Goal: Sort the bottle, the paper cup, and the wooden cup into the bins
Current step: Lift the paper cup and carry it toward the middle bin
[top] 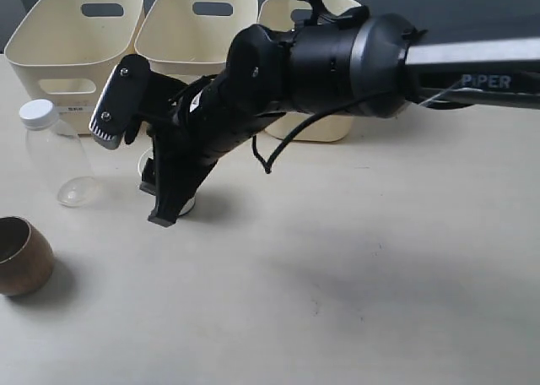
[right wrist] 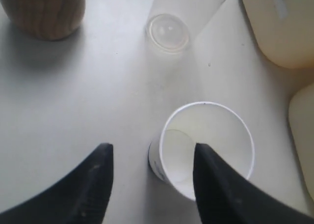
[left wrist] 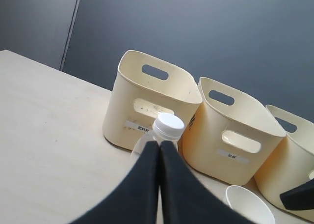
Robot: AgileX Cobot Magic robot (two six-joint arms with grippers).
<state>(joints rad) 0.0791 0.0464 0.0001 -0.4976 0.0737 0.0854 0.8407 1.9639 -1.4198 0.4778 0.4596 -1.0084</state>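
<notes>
The white paper cup [right wrist: 206, 145] stands upright on the table. My right gripper [right wrist: 153, 150] is open and low over it: one finger is at the cup's mouth, the other over bare table beside it. In the exterior view the right gripper [top: 135, 178] reaches across to the left and hides most of the paper cup [top: 146, 161]. The clear bottle [top: 55, 153] with its white cap stands left of it. The brown wooden cup [top: 24, 257] sits at the near left edge. My left gripper [left wrist: 159, 145] is shut and empty, apart from the bottle [left wrist: 168, 126] beyond it.
Three cream bins [top: 76, 39] [top: 194, 30] [top: 291, 13] line the back of the table; the right arm [top: 337, 64] partly covers the third. In the left wrist view the bins [left wrist: 152, 101] stand just behind the bottle. The wooden cup [right wrist: 44, 10] and bottle base [right wrist: 168, 32] lie beyond the paper cup.
</notes>
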